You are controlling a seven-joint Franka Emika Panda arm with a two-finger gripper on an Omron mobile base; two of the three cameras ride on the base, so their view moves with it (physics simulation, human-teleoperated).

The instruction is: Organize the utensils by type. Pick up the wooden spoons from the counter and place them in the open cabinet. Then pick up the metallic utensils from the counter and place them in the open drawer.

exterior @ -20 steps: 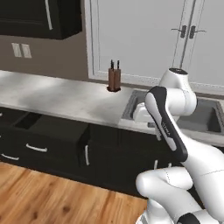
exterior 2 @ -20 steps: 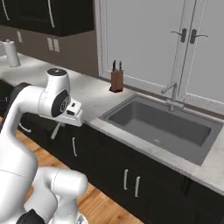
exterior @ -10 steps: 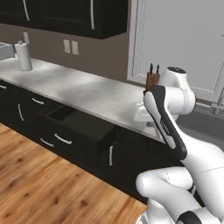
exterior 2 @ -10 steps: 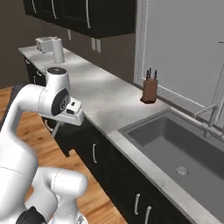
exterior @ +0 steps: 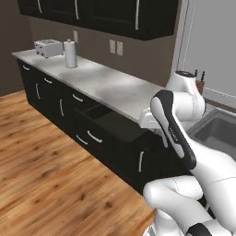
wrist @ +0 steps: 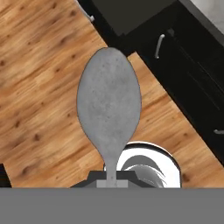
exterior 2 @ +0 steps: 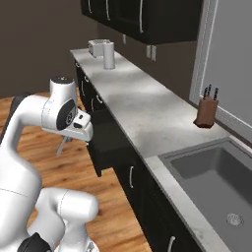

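Silver spoon (wrist: 109, 109) was clamped in my gripper (wrist: 111, 179), jaws pinched together on the thin handle, bowl pointing away from the hand. In the hand view the bowl looked dull grey and speckled, and it hung over the wooden floor (wrist: 39, 87), with black cabinet fronts (wrist: 188, 74) beyond it. In the right base view the spoon (exterior 2: 62, 144) showed as a thin grey sliver hanging below my gripper (exterior 2: 69, 138), out in front of the cabinets and above the floor, not over the desk.

Open drawer (exterior: 113, 120) stood pulled out from the black fronts just below the desk edge, interior dark and flat; I could not tell whether anything lay in it. In the right base view the drawer (exterior 2: 110, 138) sat just beside my hand.

White marble desk (exterior: 106, 83) ran long with grey veins. At its far end stood a toaster (exterior: 48, 47) and a paper towel roll (exterior: 70, 53), near each other. A knife block (exterior 2: 205, 112) stood by the window, close to the sink (exterior 2: 211, 172). Dark upper cabinets (exterior: 106, 14) hung over the desk, with wall outlets (exterior: 115, 47) below them.

No brand, label or readable writing on anything except my own arm.
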